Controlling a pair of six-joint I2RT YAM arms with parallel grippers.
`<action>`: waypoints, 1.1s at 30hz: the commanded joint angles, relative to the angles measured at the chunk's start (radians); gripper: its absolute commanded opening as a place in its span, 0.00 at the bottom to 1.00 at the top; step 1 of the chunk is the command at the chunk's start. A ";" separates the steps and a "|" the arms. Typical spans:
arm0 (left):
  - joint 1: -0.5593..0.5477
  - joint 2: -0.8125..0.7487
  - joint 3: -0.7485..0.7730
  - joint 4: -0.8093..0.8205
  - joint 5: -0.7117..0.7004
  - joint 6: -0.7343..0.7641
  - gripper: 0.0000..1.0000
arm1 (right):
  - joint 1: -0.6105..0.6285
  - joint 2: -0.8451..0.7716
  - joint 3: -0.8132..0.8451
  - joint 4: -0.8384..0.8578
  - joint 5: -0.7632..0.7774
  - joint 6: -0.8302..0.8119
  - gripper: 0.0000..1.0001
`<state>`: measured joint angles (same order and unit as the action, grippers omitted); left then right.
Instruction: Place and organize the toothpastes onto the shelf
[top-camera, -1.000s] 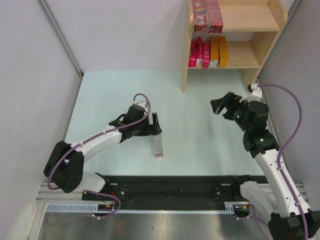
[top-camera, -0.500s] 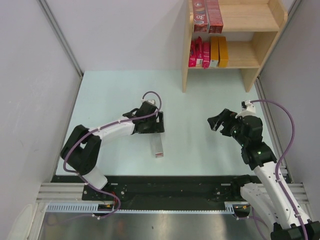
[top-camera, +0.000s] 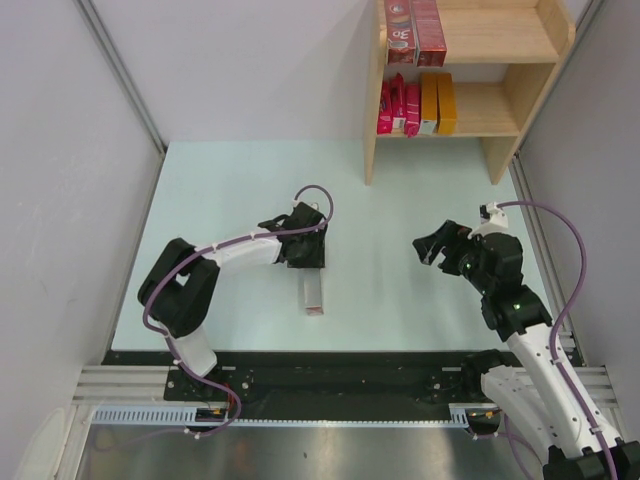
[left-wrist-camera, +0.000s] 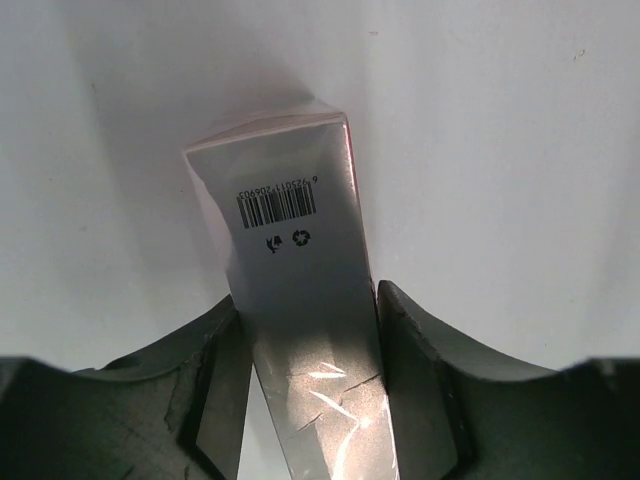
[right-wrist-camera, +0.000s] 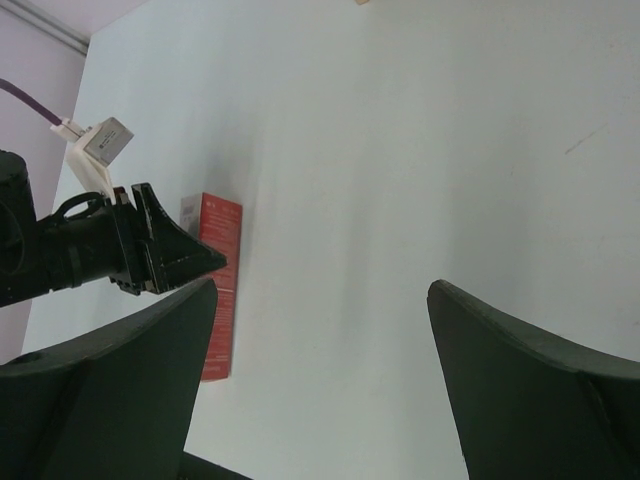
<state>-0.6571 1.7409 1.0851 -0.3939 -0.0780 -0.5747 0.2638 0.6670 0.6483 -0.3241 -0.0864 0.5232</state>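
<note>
**Inspector:** Top view, status?

**Assistant:** The shelf (top-camera: 525, 90) holds red cartons (top-camera: 415, 30) on its upper board and pink and orange cartons (top-camera: 415, 103) on the lower. One silver-grey carton (top-camera: 313, 292) lies flat on the table (top-camera: 220, 200), well apart from the shelf. The left gripper (top-camera: 305, 252) is at its far end. The right gripper (top-camera: 437, 245) carries nothing.

**Inspector:** Left wrist?

**Assistant:** Fingers (left-wrist-camera: 420, 370) press both long sides of the carton: clamped, not yet lifted.

**Inspector:** Right wrist?

**Assistant:** Jaws wide apart, empty. In my judgement the task is mostly done, with one carton left to shelve.
</note>
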 joint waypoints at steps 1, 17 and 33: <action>-0.009 -0.046 0.026 -0.011 -0.014 0.019 0.47 | 0.012 -0.012 -0.010 0.022 0.002 0.008 0.92; 0.056 -0.274 -0.071 0.228 0.330 0.018 0.43 | 0.058 0.003 -0.012 0.097 -0.059 0.050 0.92; 0.361 -0.491 -0.352 0.938 0.961 -0.307 0.42 | 0.377 0.207 -0.010 0.425 -0.161 0.110 0.93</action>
<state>-0.3275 1.3193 0.7677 0.2024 0.6727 -0.7315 0.5545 0.8261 0.6357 -0.0711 -0.2256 0.6117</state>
